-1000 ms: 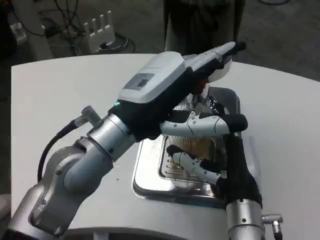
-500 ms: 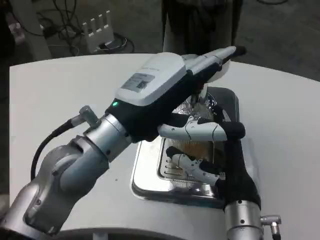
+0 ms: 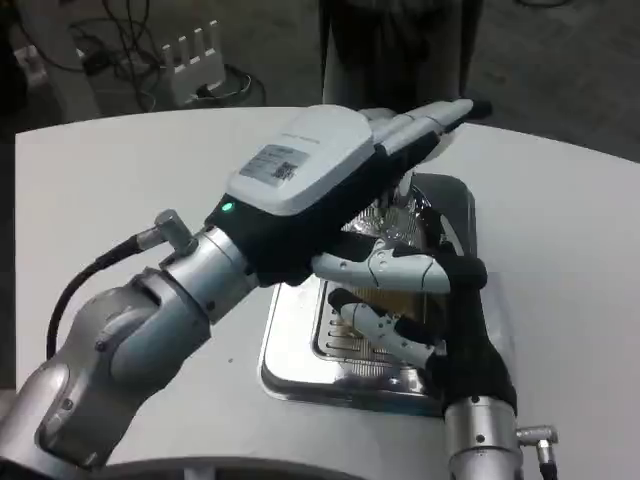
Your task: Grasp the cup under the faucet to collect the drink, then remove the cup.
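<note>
The cup [image 3: 392,297] is clear, with amber drink showing through its wall, and stands upright on the grated middle of the steel drip tray [image 3: 300,365]. The right hand [image 3: 420,300] is open beside it, the left hand's white thumb across the front near the rim and a white finger of the right hand lower down. Just behind the cup, at the tray's far end, rises the shiny metal faucet [image 3: 398,212], mostly covered by the left hand [image 3: 340,165] stretched over it; its spout is hidden.

White table [image 3: 120,170] with a shiny metal drip tray [image 3: 290,360] on it
</note>
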You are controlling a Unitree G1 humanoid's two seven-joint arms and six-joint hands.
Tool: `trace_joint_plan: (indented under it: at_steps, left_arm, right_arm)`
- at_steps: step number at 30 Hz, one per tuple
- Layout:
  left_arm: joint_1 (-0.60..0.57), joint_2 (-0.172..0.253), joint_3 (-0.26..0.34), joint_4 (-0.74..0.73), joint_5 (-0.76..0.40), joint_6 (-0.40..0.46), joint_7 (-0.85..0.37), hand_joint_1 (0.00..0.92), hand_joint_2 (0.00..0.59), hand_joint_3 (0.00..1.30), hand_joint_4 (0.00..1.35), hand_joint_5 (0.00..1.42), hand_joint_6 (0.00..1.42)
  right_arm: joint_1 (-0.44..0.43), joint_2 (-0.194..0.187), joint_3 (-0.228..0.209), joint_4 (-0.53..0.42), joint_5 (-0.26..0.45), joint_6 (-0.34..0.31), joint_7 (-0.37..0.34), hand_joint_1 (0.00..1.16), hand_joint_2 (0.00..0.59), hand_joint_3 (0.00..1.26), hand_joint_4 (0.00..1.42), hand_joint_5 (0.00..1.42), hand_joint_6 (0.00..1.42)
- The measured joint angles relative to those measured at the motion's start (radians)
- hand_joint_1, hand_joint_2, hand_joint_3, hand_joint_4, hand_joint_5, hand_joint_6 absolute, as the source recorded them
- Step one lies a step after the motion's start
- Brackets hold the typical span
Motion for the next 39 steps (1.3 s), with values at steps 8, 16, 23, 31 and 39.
trace_joint_plan:
  at_steps: [8,16,23,31,39]
  left_arm:
    - [0.006,0.012,-0.002,-0.016,0.007,0.0,-0.008,0.0,0.097,0.11,0.11,0.22,0.17]
    - [0.013,0.032,0.001,-0.031,0.004,0.0,-0.016,0.0,0.097,0.12,0.11,0.22,0.17]
    - [0.018,0.034,0.006,-0.035,0.0,0.001,-0.017,0.0,0.097,0.12,0.11,0.22,0.17]
    - [0.027,0.038,0.014,-0.047,-0.002,0.006,-0.024,0.0,0.097,0.12,0.11,0.22,0.17]
    - [0.028,0.039,0.017,-0.048,-0.002,0.006,-0.025,0.0,0.097,0.12,0.11,0.22,0.17]
  right_arm:
    - [-0.031,0.015,0.006,0.051,0.0,0.0,-0.018,0.84,0.157,0.09,0.12,0.14,0.2]
    - [-0.036,0.016,0.019,0.07,-0.002,-0.009,-0.053,0.84,0.157,0.11,0.14,0.17,0.21]
    - [-0.051,0.016,0.034,0.092,-0.003,-0.009,-0.098,0.85,0.148,0.13,0.16,0.19,0.23]
    - [-0.072,0.014,0.041,0.119,0.0,-0.011,-0.11,0.85,0.148,0.13,0.16,0.19,0.23]
    - [-0.084,0.013,0.041,0.126,-0.001,-0.011,-0.128,0.85,0.148,0.14,0.17,0.21,0.24]
